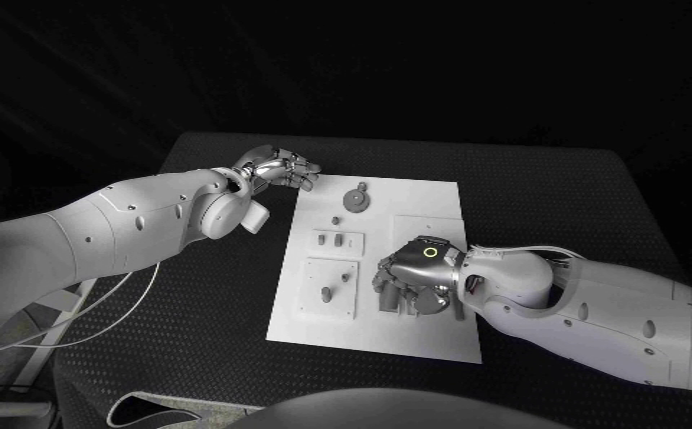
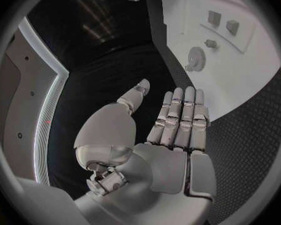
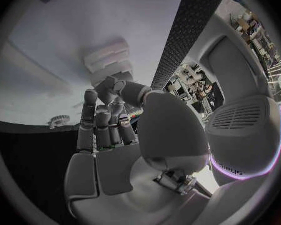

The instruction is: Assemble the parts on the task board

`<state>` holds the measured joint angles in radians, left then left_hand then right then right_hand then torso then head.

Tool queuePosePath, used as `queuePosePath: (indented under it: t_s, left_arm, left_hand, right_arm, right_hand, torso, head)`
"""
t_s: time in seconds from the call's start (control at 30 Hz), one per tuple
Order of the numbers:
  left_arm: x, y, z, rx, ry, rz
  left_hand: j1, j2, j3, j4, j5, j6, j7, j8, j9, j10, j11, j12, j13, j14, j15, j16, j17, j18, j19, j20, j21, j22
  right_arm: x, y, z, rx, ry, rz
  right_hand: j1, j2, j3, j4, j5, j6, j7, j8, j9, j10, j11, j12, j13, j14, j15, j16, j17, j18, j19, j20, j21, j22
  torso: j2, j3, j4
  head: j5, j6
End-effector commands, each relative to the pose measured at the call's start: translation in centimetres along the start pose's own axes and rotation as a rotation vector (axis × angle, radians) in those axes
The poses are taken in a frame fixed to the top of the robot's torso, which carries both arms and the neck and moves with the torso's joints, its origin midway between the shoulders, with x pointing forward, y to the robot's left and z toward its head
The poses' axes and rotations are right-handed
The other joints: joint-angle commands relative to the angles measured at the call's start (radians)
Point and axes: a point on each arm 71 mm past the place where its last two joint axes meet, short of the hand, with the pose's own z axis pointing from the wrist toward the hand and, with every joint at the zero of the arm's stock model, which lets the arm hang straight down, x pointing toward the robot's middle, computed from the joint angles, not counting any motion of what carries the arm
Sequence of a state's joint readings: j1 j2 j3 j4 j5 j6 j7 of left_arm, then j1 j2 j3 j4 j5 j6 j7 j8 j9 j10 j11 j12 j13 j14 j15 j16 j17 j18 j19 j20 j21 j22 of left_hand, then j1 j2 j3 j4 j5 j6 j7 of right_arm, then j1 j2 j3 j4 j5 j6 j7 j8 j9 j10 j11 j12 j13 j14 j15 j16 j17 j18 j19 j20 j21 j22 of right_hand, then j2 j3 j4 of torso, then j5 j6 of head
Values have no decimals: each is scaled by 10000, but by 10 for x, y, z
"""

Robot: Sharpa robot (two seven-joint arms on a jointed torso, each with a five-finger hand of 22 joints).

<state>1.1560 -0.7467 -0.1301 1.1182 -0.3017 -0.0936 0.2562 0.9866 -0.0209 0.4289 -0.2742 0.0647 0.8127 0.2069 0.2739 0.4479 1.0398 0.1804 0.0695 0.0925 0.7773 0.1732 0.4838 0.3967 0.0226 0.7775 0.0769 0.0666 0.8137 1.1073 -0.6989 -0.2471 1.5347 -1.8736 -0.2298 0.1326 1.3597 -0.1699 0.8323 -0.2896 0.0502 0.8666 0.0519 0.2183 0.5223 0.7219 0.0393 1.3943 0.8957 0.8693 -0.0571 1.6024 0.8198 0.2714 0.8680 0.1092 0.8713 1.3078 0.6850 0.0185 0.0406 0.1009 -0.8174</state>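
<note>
Both hands' (image 1: 411,279) fingertip grasp unclear over task board (image 1: 433,204).

The left hand (image 1: 274,167) is flat and holds nothing, fingers (image 2: 181,117) straight together. The right hand (image 1: 414,274) faces down, fingers (image 3: 103,125) curled.

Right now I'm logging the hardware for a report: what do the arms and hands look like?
Both arms are smooth white shells with small dark dots. The left arm trails a thin pale cable below it. The right arm has a cable looping at its wrist. The left hand and right hand are silver metal with segmented fingers; the right hand's back carries a small glowing green ring.
</note>
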Motion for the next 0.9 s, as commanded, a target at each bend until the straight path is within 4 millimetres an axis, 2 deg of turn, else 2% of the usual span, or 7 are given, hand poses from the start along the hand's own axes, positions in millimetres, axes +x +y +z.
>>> queuePosePath:
  t_s: [0.03, 0.1, 0.37, 0.63, 0.73, 0.83, 0.9]
  left_arm:
    - [2, -1, 0, 72, 133, -76]
    - [2, -1, 0, 68, 128, -75]
    - [2, -1, 0, 59, 138, -75]
    - [1, -1, 0, 61, 129, -70]
    - [2, -1, 0, 58, 128, -68]
    - [1, -1, 0, 57, 123, -66]
    - [1, 0, 0, 53, 121, -64]
  left_hand:
    - [-18, -42, 1, -62, -43, -74, -28, -25, -11, -44, 3, -4, -16, -38, 33, -36, 10, 118, -88, -10, 47, 1]
    - [-16, -45, 0, -67, -47, -75, -28, -24, -11, -45, 3, -4, -16, -39, 33, -37, 13, 118, -89, -10, 47, 1]
    - [-12, -47, -2, -76, -53, -76, -28, -22, -10, -46, 4, -4, -17, -39, 33, -39, 17, 118, -89, -9, 47, 2]
    - [-7, -48, -2, -84, -56, -77, -28, -21, -10, -47, 4, -3, -17, -39, 34, -41, 21, 118, -89, -9, 48, 2]
    - [-4, -48, -2, -87, -57, -77, -28, -20, -9, -47, 4, -3, -17, -39, 33, -42, 23, 118, -89, -9, 48, 3]
    - [-3, -49, -3, -89, -57, -76, -28, -19, -9, -47, 4, -3, -17, -39, 34, -43, 24, 118, -90, -9, 48, 3]
    - [-2, -49, -3, -90, -58, -77, -28, -18, -9, -47, 4, -3, -17, -39, 34, -43, 25, 118, -90, -9, 48, 3]
  right_arm:
    - [1, -1, -1, 74, 70, -68]
    - [1, -2, -2, 103, 75, -40]
    - [-1, -3, -6, 138, -355, 132]
    - [-8, -8, -16, 444, -1475, 660]
    - [-12, -12, -20, 682, -1927, 1170]
    - [-14, -17, -24, 1006, -2166, 1573]
    - [-15, -22, -26, 1332, -2271, 2086]
  right_hand:
    - [-12, -159, 94, -7, 19, -219, -81, -101, -53, -78, 9, 75, -26, -73, 15, 68, -23, -96, -52, 5, -14, 158]
    - [-15, -199, 126, -2, 19, -412, -214, -182, -98, -95, 21, 86, -42, -89, 27, 75, -37, -96, -57, 9, -11, 159]
    - [-46, -227, 123, 2, 18, -428, -185, -175, -101, -101, 28, 98, -50, -92, 33, 86, -43, -96, -53, 11, -4, 161]
    - [-321, -454, 14, 35, 18, -861, -89, -291, -177, -47, 35, 246, -72, 0, 36, 221, -66, -96, 107, -31, 99, 165]
    - [-612, -561, -176, 80, 19, -1000, 62, -291, -183, 53, 5, 356, -79, 115, 9, 320, -74, -96, 263, -87, 192, 167]
    - [-947, -512, -532, 126, 19, -1013, 343, -190, -148, 201, -69, 467, -114, 268, -56, 415, -107, -96, 443, -197, 292, 157]
    - [-1073, -479, -636, 185, 17, -961, 430, -133, -128, 239, -88, 488, -130, 302, -75, 431, -120, -96, 486, -213, 311, 152]
  torso:
    - [0, -2, 3]
    - [1, -4, 2]
    - [4, 6, -3]
    - [3, 6, -5]
    - [3, 6, -5]
    - [2, 8, -5]
    - [4, 8, -6]
  head:
    - [17, -18]
    - [23, -20]
    - [39, -13]
    - [30, 19]
    - [30, 19]
    - [28, 26]
    - [20, 43]
